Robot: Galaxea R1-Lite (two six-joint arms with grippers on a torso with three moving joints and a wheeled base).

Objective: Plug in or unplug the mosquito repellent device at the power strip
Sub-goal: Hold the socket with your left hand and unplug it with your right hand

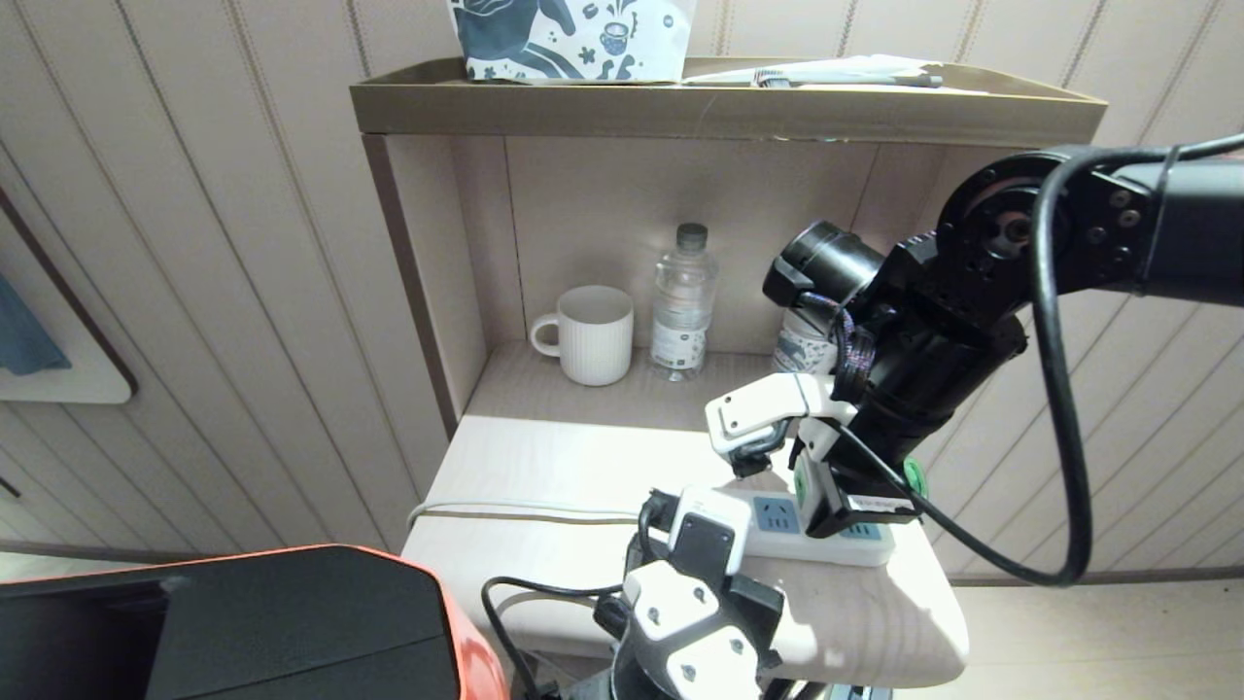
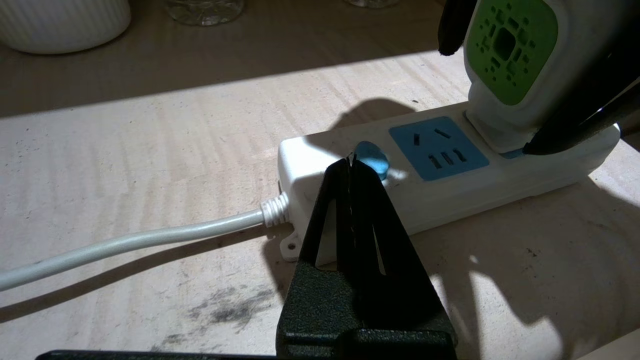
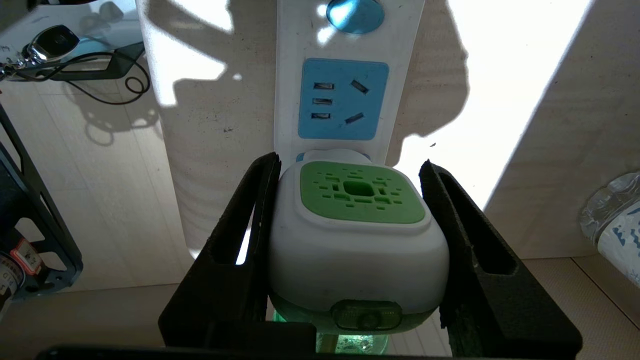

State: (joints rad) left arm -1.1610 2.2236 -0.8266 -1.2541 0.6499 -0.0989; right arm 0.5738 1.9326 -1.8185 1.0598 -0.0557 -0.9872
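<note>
Two hands | right hand (image 3: 350, 240) grips mosquito repellent device (image 3: 357, 235) | left hand (image 2: 351, 165) closed, empty

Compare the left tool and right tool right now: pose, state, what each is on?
Left tool: fingers pressed together, empty, tip at the power strip end by its blue button. Right tool: fingers spread, clamped on either side of the mosquito repellent device, which sits on a socket further along the strip. Left comes in from the near edge, right from above on the right. Both have black fingers and work the same strip.
</note>
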